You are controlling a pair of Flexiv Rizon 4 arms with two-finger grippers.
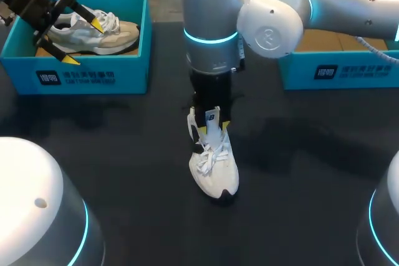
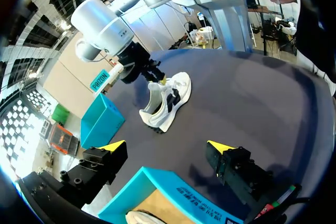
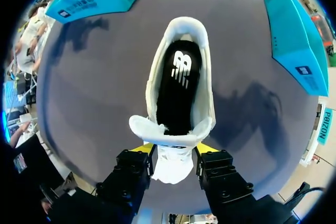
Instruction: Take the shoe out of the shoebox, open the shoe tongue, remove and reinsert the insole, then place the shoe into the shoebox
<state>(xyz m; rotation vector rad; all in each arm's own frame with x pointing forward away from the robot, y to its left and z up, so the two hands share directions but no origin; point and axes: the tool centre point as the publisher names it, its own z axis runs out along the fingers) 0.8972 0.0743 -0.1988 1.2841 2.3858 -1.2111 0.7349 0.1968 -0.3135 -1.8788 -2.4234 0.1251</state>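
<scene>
The right hand pinches the white tongue of the white shoe. The shoe stands in the middle of the dark bench, with its black insole inside. The left hand is spread wide over a blue shoebox that holds another shoe.

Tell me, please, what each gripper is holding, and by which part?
The right gripper pinches the white lace-up sneaker by its pulled-up tongue; the left gripper holds nothing.
</scene>
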